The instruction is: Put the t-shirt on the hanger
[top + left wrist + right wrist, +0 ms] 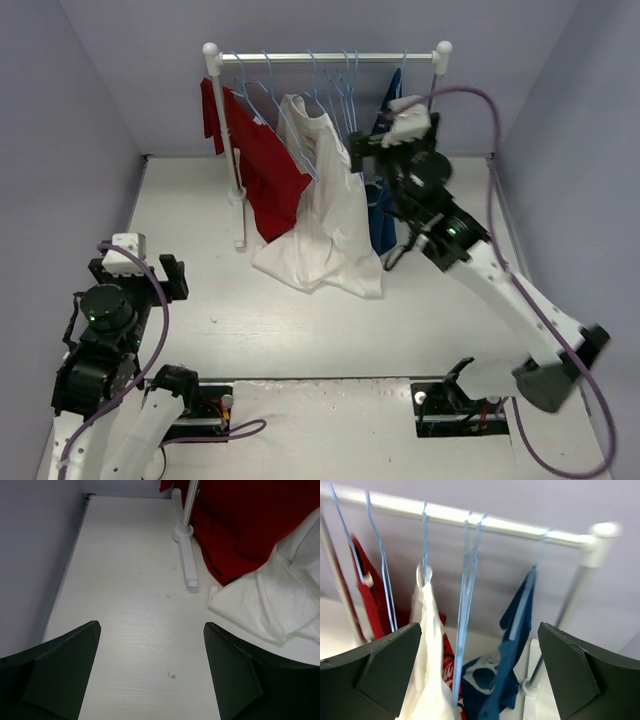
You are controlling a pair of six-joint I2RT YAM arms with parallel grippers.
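Note:
The white t-shirt (325,200) hangs from a pale-blue hanger (425,540) on the rail, and its lower part lies crumpled on the table. In the right wrist view the t-shirt (427,645) shows a red logo at its edge. My right gripper (362,152) stands open, up at rail height just right of the t-shirt, with nothing between its fingers (385,675). My left gripper (140,275) is open and empty, well above the table at the near left. The t-shirt's hem (285,600) lies ahead and to its right.
A red shirt (262,170) hangs left of the t-shirt, a navy-blue shirt (383,215) right of it. Several empty blue hangers (467,605) hang on the white rail (485,522). The rack's foot (187,565) rests on the table. Purple walls enclose the table.

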